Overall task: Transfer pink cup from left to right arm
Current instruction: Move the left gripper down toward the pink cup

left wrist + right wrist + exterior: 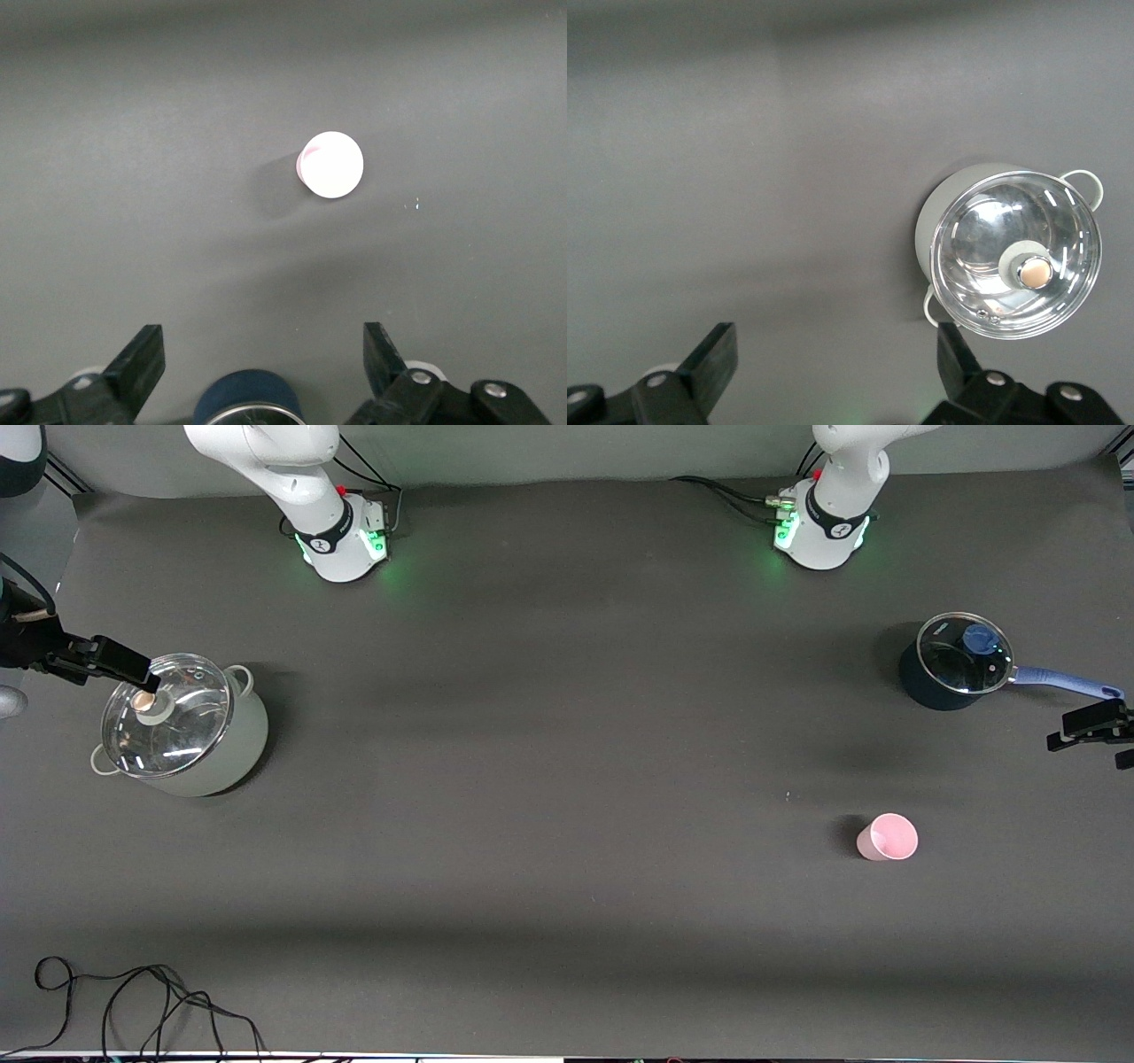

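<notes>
The pink cup [887,837] stood upright on the dark table [567,797], alone in the lower right of the front view, nothing touching it. Higher in that view, toward the left arm's end of the table, sat a dark blue saucepan [961,661] with a glass lid and a blue handle pointing to the frame's right edge.

The left gripper [1094,731] showed at the right edge of the front view, up in the air just below the saucepan's handle, its fingers apart and holding nothing. In the left wrist view the two black fingertips [142,359] stood wide apart at the bottom of the frame, with the cup [331,165] seen from above in the upper middle and the saucepan's rim [250,398] between the fingertips at the bottom edge.

The right gripper [102,660] came in from the left edge of the front view and hung over a pale grey-green pot [182,722] with a glass lid, its fingers apart too and empty. The right wrist view showed the pot [1014,251] at centre right, with its two loop handles and lid knob, and the fingertips [713,354] spread at the bottom of the frame.
</notes>
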Robot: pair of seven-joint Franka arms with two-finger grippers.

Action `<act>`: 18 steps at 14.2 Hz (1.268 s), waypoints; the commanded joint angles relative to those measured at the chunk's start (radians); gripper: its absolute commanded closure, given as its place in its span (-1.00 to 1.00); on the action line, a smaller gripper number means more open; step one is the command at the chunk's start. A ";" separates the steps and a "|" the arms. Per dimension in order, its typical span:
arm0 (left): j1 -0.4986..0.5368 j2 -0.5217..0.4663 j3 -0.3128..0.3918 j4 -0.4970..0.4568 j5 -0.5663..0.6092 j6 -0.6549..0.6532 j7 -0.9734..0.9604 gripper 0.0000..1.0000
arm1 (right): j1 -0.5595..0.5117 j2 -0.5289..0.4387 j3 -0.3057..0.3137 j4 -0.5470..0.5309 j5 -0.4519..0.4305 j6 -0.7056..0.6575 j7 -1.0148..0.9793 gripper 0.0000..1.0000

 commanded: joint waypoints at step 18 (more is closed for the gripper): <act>0.188 0.481 -0.011 0.021 -0.694 0.044 1.370 -1.00 | 0.009 0.025 -0.004 0.027 0.002 0.028 -0.004 -1.00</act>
